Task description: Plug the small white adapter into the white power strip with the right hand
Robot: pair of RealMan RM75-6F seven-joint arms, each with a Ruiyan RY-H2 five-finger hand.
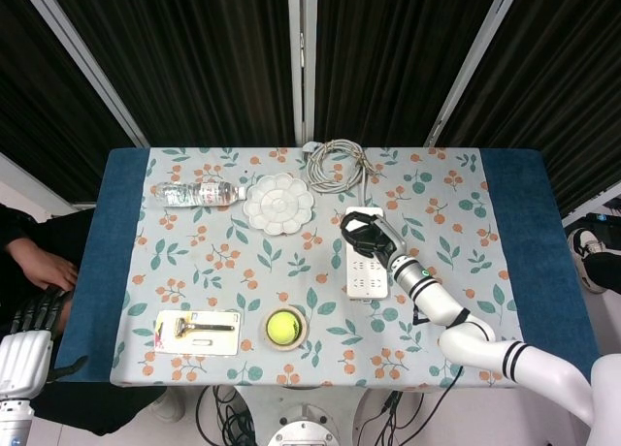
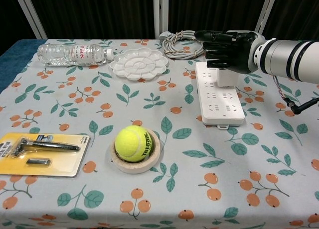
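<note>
The white power strip lies lengthwise on the floral tablecloth, right of centre. My black right hand hovers over the strip's far end, gripping the small white adapter, whose lower half shows beneath the fingers. The adapter stands upright just above or on the strip's far sockets; whether it touches cannot be told. In the head view the hand covers the adapter. My left hand hangs off the table's left edge, fingers together, nothing visible in it.
A coiled grey cable lies just behind the strip. A white paint palette and a water bottle sit at the back left. A tennis ball on a ring and a razor pack lie near the front.
</note>
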